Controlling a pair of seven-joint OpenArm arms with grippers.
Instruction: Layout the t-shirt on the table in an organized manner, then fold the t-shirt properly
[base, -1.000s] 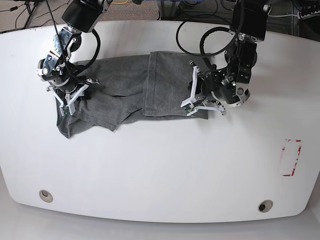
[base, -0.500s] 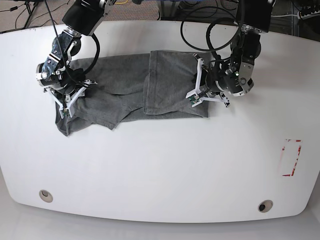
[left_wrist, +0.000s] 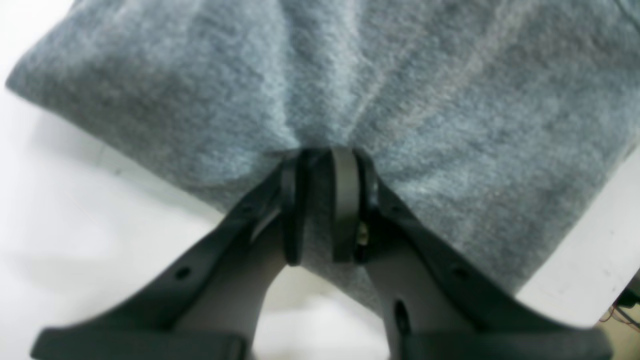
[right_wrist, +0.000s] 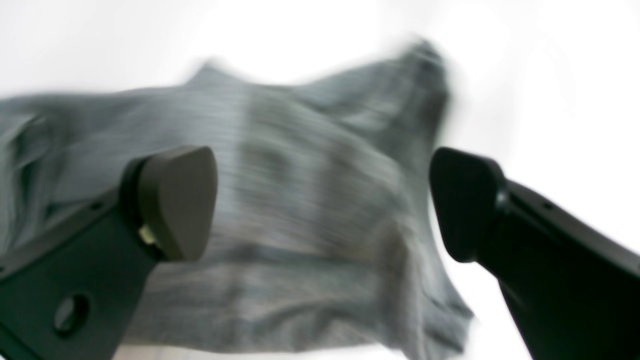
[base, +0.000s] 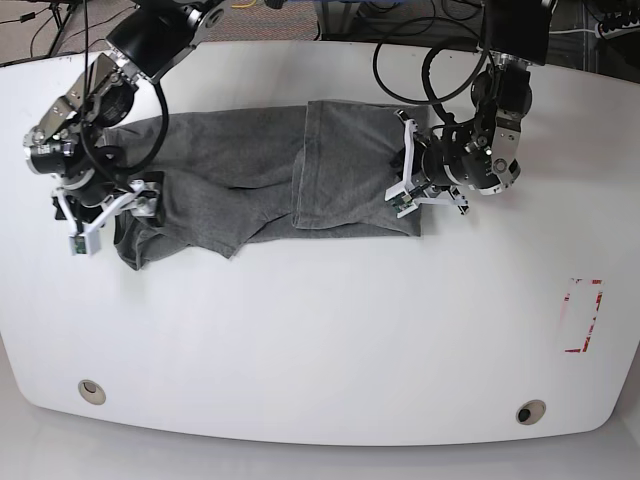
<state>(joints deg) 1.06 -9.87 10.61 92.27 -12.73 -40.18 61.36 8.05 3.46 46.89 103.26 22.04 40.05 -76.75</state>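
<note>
The t-shirt (base: 255, 185) lies rumpled across the far half of the desk (base: 320, 330), one side flapped over; laying out is unfinished, folding not begun; left gripper (left_wrist: 320, 210) jaws pinch its edge; right gripper (right_wrist: 322, 200) jaws gape, empty.

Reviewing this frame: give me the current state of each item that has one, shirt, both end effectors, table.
t-shirt: spread crumpled on the table, one side folded over, not yet neatly laid out.
left end effector: shut on the t-shirt's edge, fabric bunched at its tips.
right end effector: open, above the t-shirt, gripping nothing.
table: white, t-shirt on its far half.
</note>
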